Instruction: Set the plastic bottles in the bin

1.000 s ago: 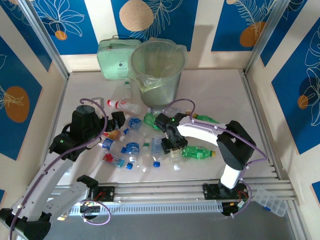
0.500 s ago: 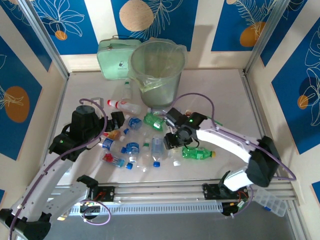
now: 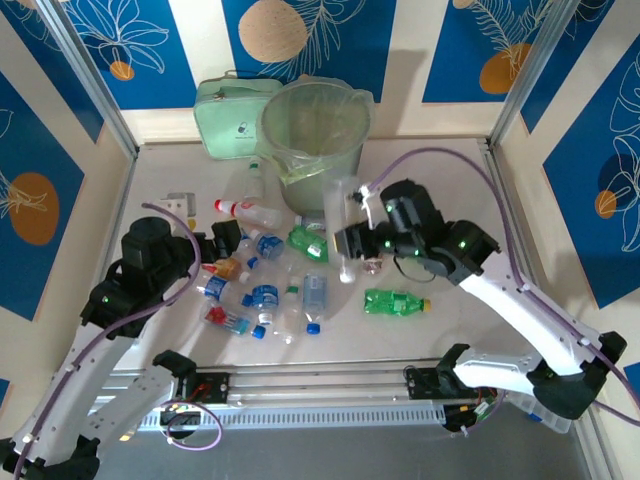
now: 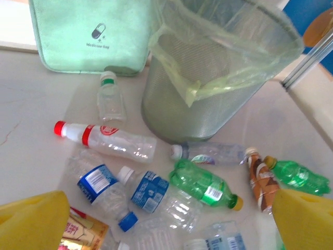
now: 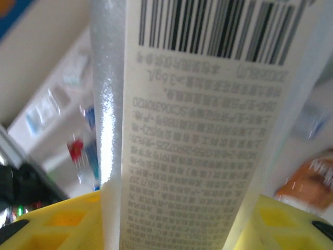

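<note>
Grippers, two.

Right gripper (image 3: 345, 247): clamped on one clear bottle (image 3: 346, 205) with a white printed label (barcode readable from the wrist camera). The bottle is held roughly upright just in front of the bin (image 3: 320, 185), outside it.

Left gripper (image 4: 166, 208): fingers spread wide apart, holding nothing, hovering over the left part of the bottle heap.

Bin, one: tall, grey, translucent, with a pale green liner folded over the rim, standing at the back of the surface (image 3: 170, 170).

Zipped case (image 3: 228, 118), one: pale green, just left of the bin.

Bottles lying on the surface in front of the bin:
- Green bottles, three: first green bottle (image 3: 307, 242) by the bin's base; second green bottle (image 4: 299, 177) beside the brown one; third green bottle (image 3: 395, 302), yellow-capped, alone to the right.
- Brown bottle (image 4: 260, 179), one.
- Red-capped bottle (image 3: 245, 210), one, clear.
- White-capped bottle (image 4: 109, 96), one, small and clear, between case and bin.
- Blue-labelled bottles (image 3: 264, 297), at least three (the heap is too tangled for an exact total).
</note>
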### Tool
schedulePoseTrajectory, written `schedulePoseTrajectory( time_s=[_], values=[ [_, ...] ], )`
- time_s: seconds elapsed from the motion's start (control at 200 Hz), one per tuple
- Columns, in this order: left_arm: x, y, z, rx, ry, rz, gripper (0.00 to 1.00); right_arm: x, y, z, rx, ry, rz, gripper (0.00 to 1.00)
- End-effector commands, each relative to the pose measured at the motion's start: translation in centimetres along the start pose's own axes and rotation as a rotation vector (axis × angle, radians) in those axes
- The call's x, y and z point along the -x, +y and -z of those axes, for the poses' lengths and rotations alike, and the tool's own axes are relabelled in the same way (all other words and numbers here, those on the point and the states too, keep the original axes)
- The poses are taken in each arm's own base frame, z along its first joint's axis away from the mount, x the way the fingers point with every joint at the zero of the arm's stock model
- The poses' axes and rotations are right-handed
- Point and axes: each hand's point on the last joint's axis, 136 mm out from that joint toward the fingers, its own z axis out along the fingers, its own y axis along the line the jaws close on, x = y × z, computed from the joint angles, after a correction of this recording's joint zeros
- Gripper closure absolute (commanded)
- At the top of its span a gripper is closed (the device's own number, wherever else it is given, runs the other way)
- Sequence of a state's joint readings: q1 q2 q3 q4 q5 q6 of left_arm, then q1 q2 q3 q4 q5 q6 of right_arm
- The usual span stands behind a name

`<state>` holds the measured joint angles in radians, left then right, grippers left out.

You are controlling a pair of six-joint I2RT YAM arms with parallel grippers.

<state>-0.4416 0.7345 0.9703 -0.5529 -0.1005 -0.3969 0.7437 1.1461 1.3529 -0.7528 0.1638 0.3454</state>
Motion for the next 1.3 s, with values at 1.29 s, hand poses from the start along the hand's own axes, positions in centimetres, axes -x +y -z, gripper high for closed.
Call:
schedulePoseTrajectory(
  time_s=[1.29],
  values=[
    [-0.1,-0.6,0.2,-0.011,-0.039,-0.083,0.01,19.1,-13.2,-19.7,-0.101,-0.083,-0.064,0.27]
  ],
)
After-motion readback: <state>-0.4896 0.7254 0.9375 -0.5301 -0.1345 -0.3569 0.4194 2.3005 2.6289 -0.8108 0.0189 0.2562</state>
